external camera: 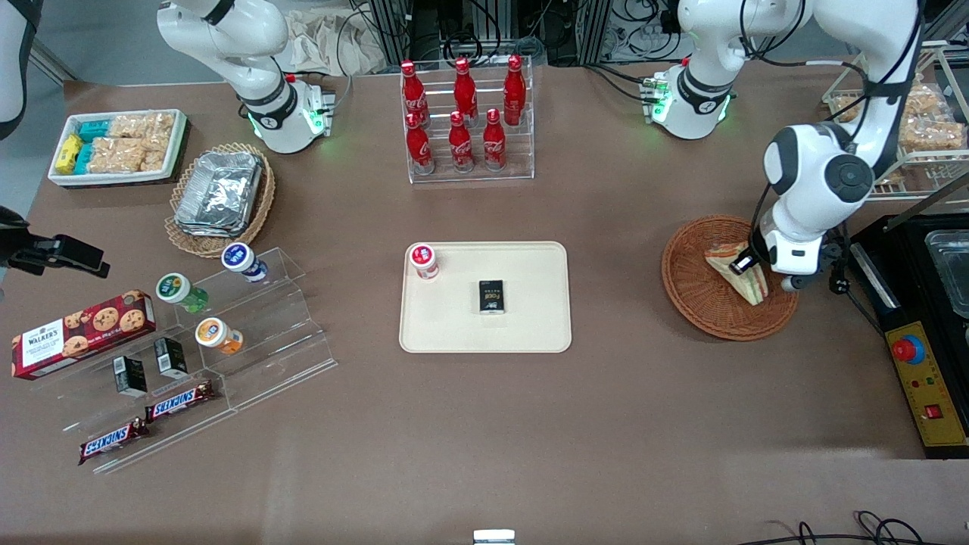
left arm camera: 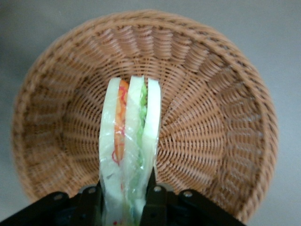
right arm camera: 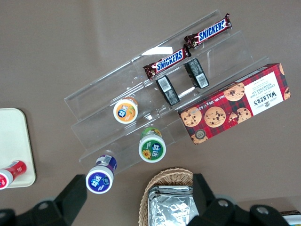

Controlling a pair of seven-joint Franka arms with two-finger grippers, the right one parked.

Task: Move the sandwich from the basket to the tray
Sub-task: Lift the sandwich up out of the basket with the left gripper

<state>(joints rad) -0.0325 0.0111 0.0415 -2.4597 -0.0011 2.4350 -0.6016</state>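
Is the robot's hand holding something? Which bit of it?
Yes. The gripper is pinching the sandwich by one end, a finger on each bread side, above the basket.

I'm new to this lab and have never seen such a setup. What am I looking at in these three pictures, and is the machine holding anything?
Two white robot arms stand at a brown table. One picture looks at them from the front; the other two come from cameras on their wrists. The working arm's tool is above the basket, shut on the sandwich. The tray at mid-table already carries a red-capped bottle and a small black box. Snacks and cola bottles lie around.
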